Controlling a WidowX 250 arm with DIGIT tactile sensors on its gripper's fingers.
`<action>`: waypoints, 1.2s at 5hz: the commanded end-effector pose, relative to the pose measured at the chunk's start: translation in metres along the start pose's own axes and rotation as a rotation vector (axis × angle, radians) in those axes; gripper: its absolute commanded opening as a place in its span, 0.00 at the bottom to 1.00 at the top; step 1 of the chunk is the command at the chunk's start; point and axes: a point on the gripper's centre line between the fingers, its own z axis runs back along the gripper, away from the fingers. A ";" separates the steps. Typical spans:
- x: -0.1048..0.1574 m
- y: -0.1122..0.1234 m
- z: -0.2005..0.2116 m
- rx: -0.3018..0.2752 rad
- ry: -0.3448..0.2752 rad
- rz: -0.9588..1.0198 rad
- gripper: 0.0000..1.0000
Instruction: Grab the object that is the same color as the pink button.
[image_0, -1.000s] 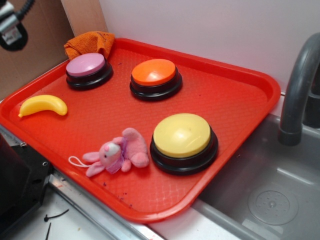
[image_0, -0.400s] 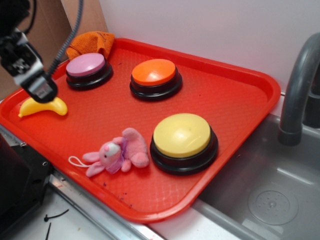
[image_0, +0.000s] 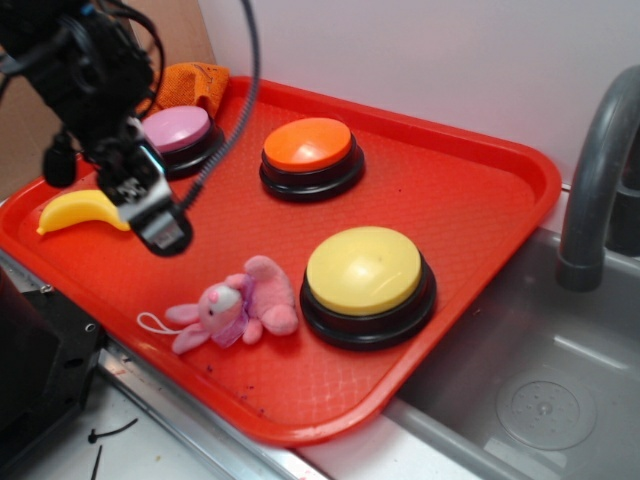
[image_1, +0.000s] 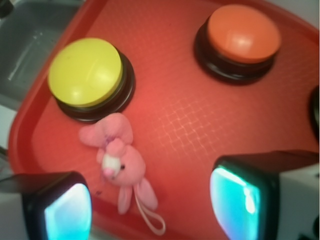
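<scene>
The object, a small pink plush bunny (image_0: 232, 308) with a white loop string, lies near the tray's front edge, just left of the yellow button. The wrist view shows the bunny (image_1: 119, 165) below and between my spread fingers. The pink button (image_0: 178, 133) stands at the tray's back left, partly behind my arm. My gripper (image_0: 150, 212) hangs open above the tray, up and to the left of the bunny, touching nothing. In the wrist view the gripper (image_1: 150, 206) is wide open, with nothing between its two black fingers.
A red tray (image_0: 470, 215) holds an orange button (image_0: 310, 155), a large yellow button (image_0: 366, 280) and a yellow banana (image_0: 82, 210). An orange cloth (image_0: 188, 82) sits at the back left corner. A grey sink (image_0: 540, 390) and faucet (image_0: 600, 170) lie to the right.
My arm has come in from the upper left and swung right and down over the tray, past the banana toward the bunny. The objects have not moved.
</scene>
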 end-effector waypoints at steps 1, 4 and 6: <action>0.003 -0.020 -0.043 -0.030 0.061 -0.096 1.00; 0.001 -0.026 -0.082 0.042 0.174 -0.074 0.00; -0.004 -0.021 -0.055 0.048 0.172 0.016 0.00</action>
